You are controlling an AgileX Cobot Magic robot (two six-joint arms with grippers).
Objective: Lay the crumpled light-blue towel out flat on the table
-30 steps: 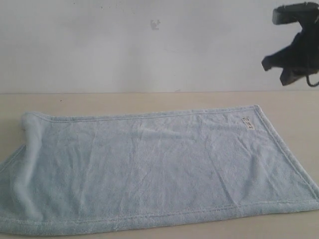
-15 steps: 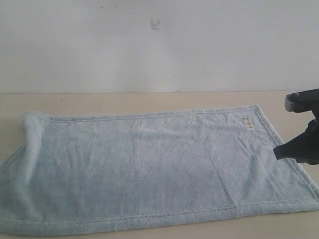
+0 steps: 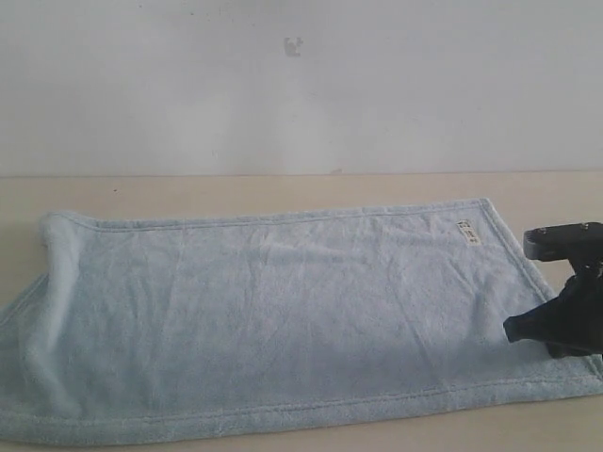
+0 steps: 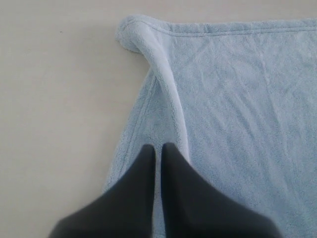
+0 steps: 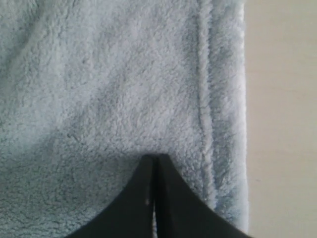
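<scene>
The light-blue towel [image 3: 283, 320] lies mostly spread on the beige table [image 3: 283, 193], with a white tag [image 3: 468, 233] near its far right corner. Its left edge [image 3: 49, 268] is folded over in a raised ridge [image 4: 166, 89]. In the left wrist view my left gripper [image 4: 157, 147] is shut above this fold, with the towel [image 4: 237, 99] and table [image 4: 49, 99] beyond; it is outside the exterior view. My right gripper [image 3: 515, 330] is shut with nothing between its jaws. Its tips [image 5: 154, 157] rest on the towel [image 5: 99, 74] just inside the right hem.
A grey-white wall [image 3: 283, 85] rises behind the table. Bare tabletop [image 5: 282, 99] lies beside the towel's right hem, and more shows behind the towel and to its left.
My right gripper has dropped from high at the upper right down onto the towel near its right edge. The towel itself has not visibly shifted.
</scene>
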